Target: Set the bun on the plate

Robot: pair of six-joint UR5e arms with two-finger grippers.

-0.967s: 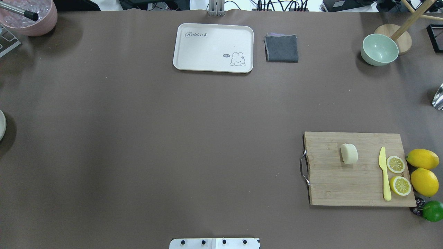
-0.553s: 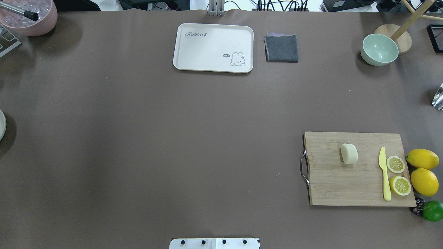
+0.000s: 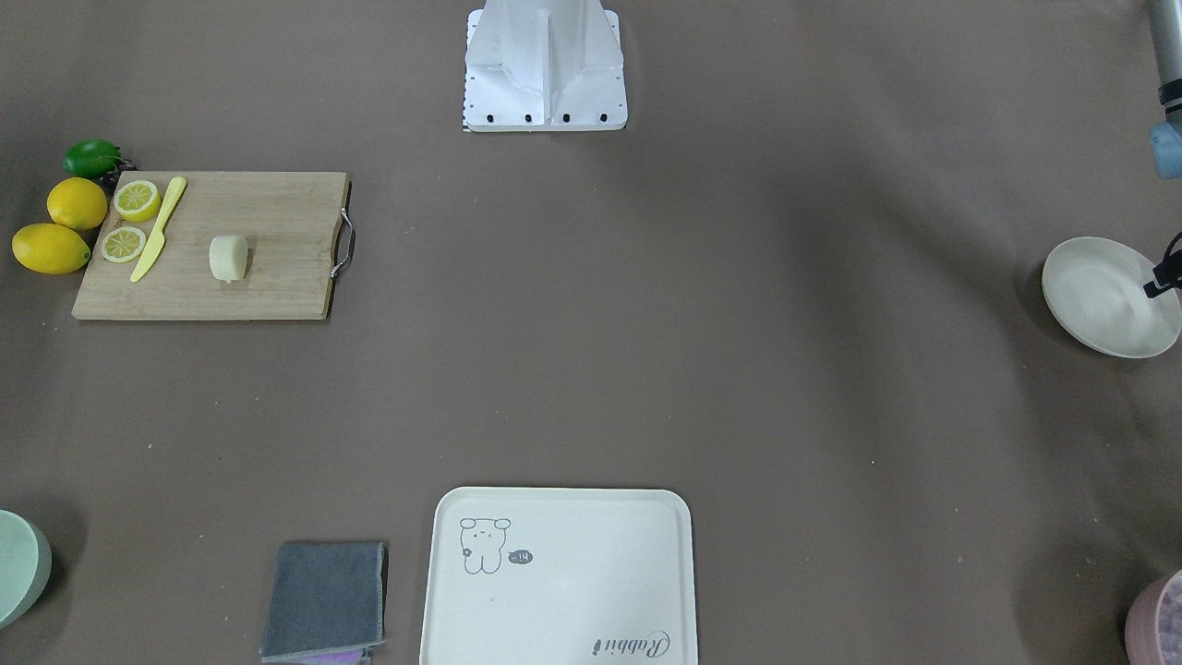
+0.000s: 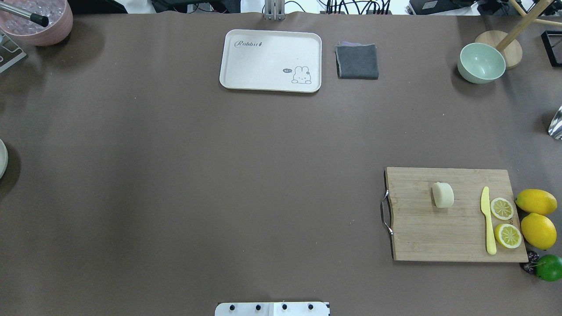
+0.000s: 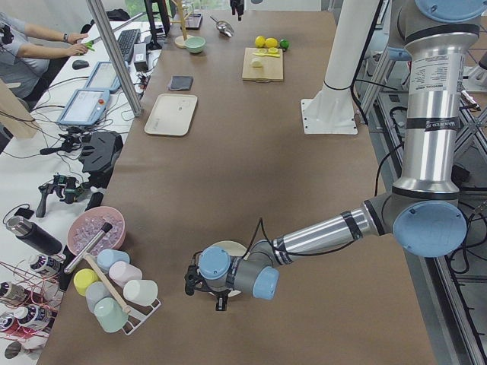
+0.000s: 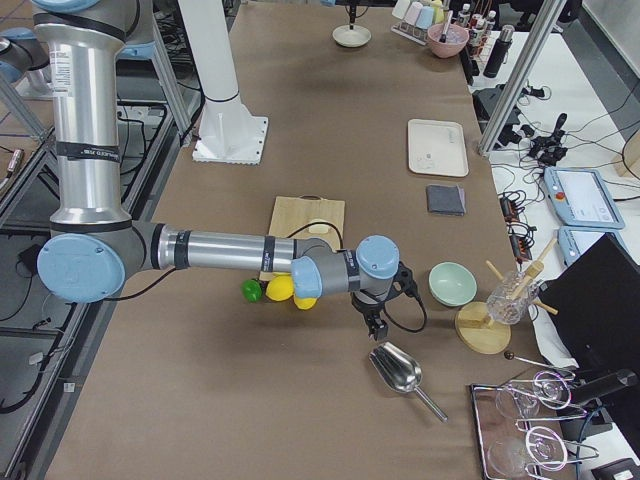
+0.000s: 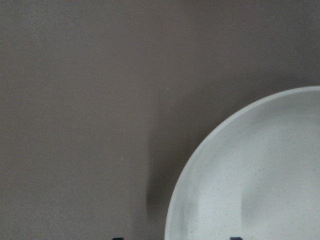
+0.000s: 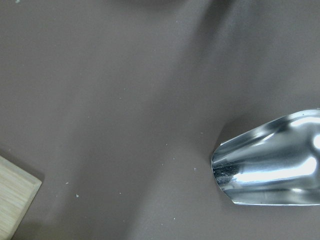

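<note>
The bun is a pale cream lump lying on the wooden cutting board, also seen in the front view. The off-white plate sits far off at the table's left end; only a sliver of it shows overhead. My left gripper hovers over the plate's rim, its two dark tips apart and the rim between them. My right gripper hangs beside a metal scoop, beyond the board; I cannot tell its state.
A yellow knife, two lemon slices, whole lemons and a lime are at the board's right. A rabbit tray, grey cloth and green bowl line the far side. A pink bowl stands far left.
</note>
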